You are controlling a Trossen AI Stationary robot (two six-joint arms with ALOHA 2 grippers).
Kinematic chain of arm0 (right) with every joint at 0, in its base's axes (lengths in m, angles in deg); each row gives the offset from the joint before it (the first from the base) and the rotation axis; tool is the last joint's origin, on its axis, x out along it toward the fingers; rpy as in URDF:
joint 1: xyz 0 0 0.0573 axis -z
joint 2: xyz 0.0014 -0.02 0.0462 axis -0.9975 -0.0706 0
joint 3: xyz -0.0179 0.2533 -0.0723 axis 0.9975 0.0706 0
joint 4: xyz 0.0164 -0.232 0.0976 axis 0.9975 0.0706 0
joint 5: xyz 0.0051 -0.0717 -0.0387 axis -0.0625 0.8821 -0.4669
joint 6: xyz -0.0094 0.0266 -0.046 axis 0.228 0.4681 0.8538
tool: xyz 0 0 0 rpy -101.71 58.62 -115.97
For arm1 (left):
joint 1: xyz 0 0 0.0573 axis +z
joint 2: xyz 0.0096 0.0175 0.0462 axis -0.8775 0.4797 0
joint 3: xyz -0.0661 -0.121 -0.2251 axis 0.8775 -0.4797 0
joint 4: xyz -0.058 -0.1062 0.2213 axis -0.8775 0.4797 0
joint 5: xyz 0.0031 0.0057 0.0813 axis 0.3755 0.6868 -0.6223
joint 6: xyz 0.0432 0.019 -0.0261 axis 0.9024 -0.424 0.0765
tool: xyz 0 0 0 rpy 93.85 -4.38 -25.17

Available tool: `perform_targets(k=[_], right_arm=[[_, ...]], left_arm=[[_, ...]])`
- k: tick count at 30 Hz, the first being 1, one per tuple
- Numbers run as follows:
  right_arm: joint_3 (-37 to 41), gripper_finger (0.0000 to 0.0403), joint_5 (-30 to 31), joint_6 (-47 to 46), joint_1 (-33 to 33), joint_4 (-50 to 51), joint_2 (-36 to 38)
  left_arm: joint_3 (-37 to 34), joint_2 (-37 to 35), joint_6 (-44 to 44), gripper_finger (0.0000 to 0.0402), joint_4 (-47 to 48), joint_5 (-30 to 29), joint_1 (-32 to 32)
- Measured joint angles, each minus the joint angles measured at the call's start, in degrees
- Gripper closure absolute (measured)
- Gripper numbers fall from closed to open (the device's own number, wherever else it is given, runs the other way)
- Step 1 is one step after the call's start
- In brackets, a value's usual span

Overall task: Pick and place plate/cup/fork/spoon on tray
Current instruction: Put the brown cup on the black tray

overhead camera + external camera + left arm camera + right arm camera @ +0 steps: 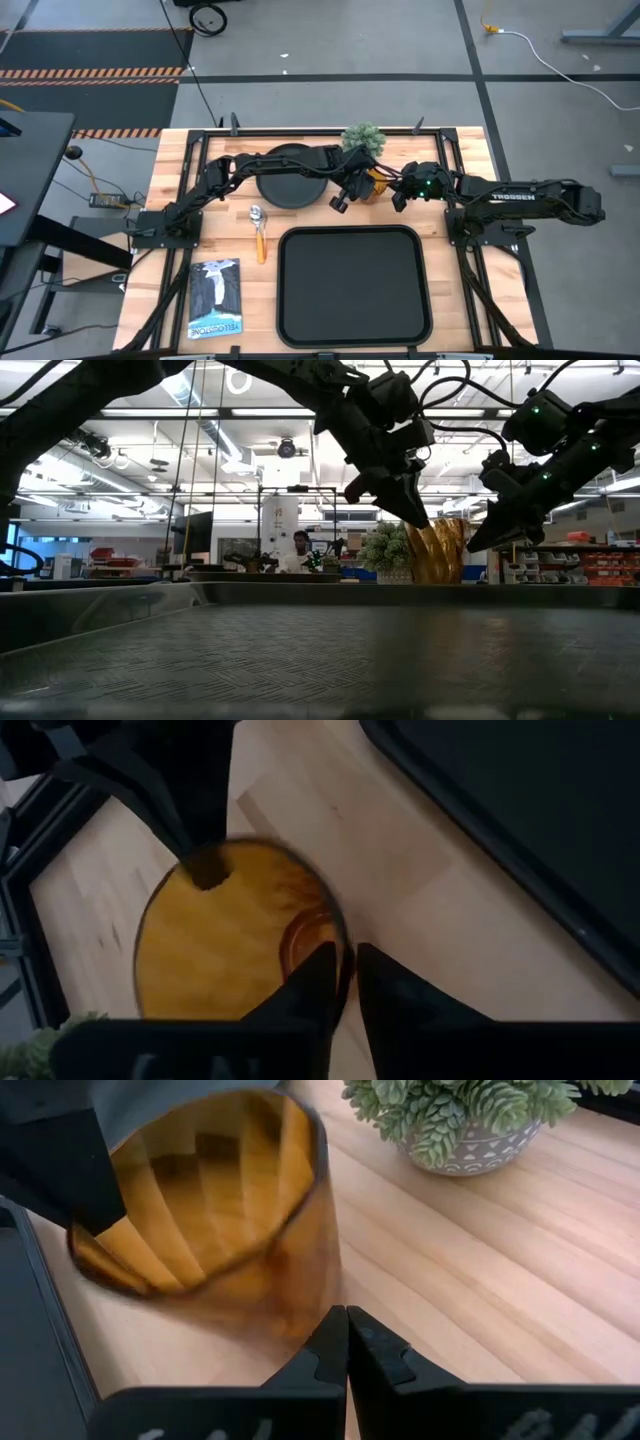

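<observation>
The amber cup (pixel 377 186) stands between my two grippers, beside the plant and behind the tray (pixel 352 340). My left gripper (pixel 345 955) reaches over the black plate (pixel 290 190) and is shut on the cup (pixel 220 950). My right gripper (pixel 346 1320) is shut, its tips right at the cup's lower wall (pixel 290 1280) on the table's right side. The spoon (pixel 259 228) lies flat on the wood, left of the tray. The fork does not show. My left gripper pinches the cup's rim (pixel 346 928), one finger (pixel 312 978) inside the cup and one (pixel 392 988) outside. The fingers come from above, slanting down from the table's left. The tray's rim hides the cup's base in the low view (pixel 436 550). Whether my right gripper touches the cup's wall, I cannot tell.
A small green plant (pixel 363 138) in a white pot stands just behind the cup. A booklet (pixel 215 298) lies at the near left. A person shows far off in the room (pixel 301 546).
</observation>
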Motion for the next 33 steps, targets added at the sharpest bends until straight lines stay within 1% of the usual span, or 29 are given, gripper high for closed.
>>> perform_targets(k=[5,7,11,15,17,19,23,27,29,33], right_arm=[[0.0,0.0395,0.0,0.0,0.0,0.0,0.0],[0.0,0.0395,0.0,-0.1,0.0,0.0,0.1],[0.0,0.0395,0.0,-0.1,0.0,0.1,1.3],[0.0,0.0395,0.3,-0.6,0.5,0.9,3.6],[0.0,0.0396,1.3,-0.9,1.3,2.6,4.9],[0.0,0.0396,1.9,-0.8,2.4,4.2,6.3],[0.0,0.0396,4.4,0.3,5.0,6.6,8.3],[0.0,0.0396,6.2,1.7,7.4,7.4,9.2],[0.0,0.0396,8.4,2.2,8.1,7.3,9.2],[0.0,0.0396,15.0,3.4,9.1,5.7,9.2]], left_arm=[[0.0,0.0,-0.9,0.0389,0.3,0.1,0.0],[0.1,0.0,-1.9,0.039,0.5,0.1,0.1],[2.6,0.0,-4.7,0.0387,4.6,0.2,0.2],[7.3,0.0,-8.7,0.0387,11.4,4.2,0.3],[9.2,-0.2,-10.7,0.0387,12.5,6.6,-0.1],[10.5,-0.2,-12.1,0.0387,13.8,7.8,-0.7],[10.9,-0.2,-13.8,0.0387,14.4,9.6,-3.1],[10.9,-0.2,-16.7,0.0386,14.3,9.6,-5.8],[10.9,-0.2,-18.5,0.0386,13.1,9.6,-7.3],[10.8,-0.2,-22.8,0.0386,8.3,9.5,-10.3]])
